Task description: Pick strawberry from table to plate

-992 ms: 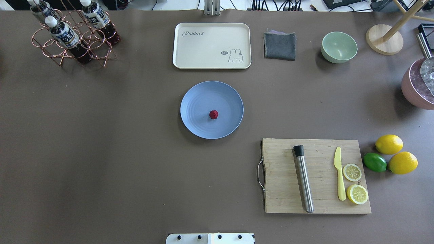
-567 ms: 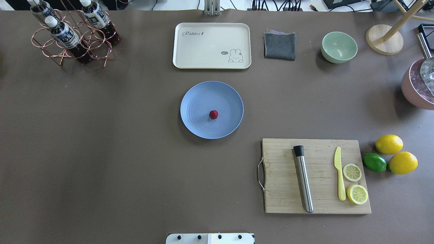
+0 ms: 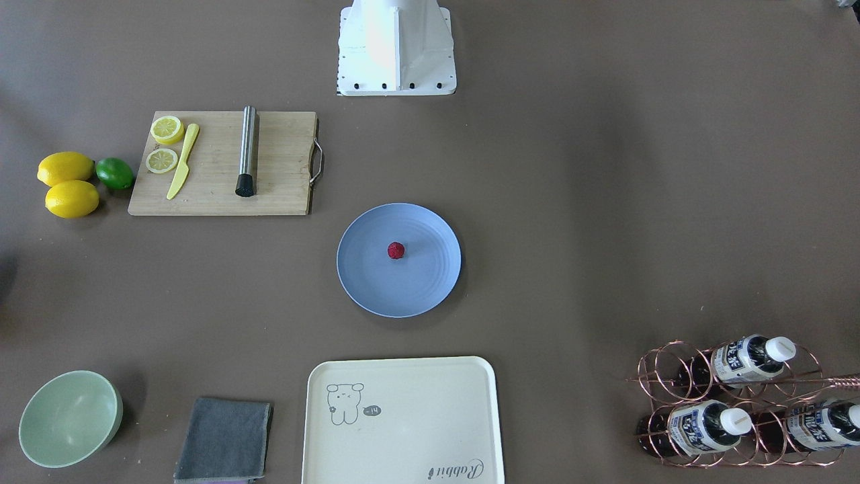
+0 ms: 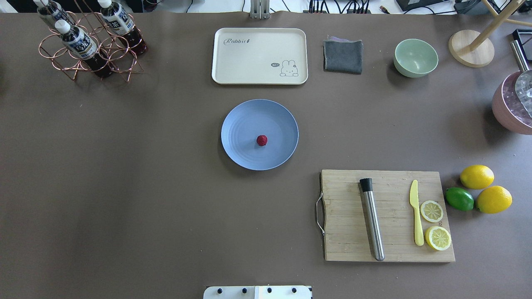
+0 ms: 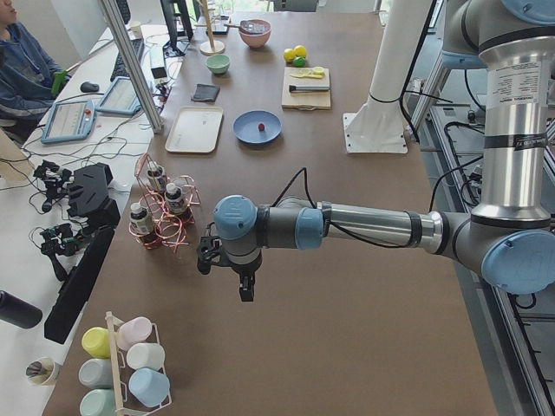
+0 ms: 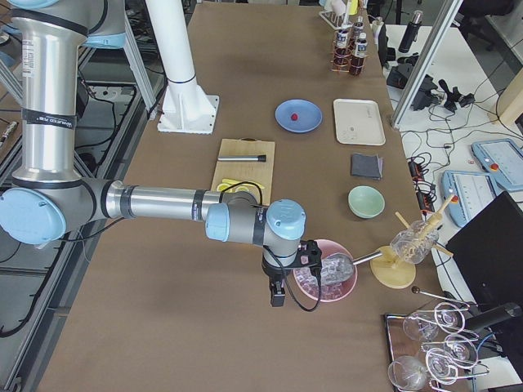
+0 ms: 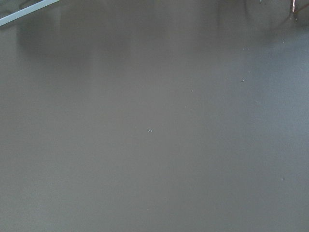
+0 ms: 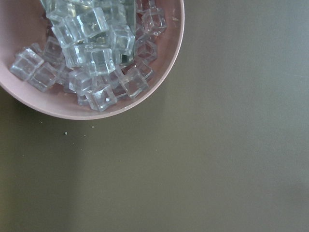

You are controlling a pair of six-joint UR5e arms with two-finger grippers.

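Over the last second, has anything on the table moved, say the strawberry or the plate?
Nothing visibly changed. The strawberry lies on the blue plate just as it did, and the cutting board with its tools sits in the same spot.

strawberry (image 4: 261,140): dark red, bumpy | on blue plate (image 4: 241,120), near centre | plate on table (image 4: 124,166)

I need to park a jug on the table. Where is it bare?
Widest bare patch: the table between the bottle rack, the plate and the near edge. A smaller one lies between plate, green bowl and cutting board. Crowded around the board and lemons.
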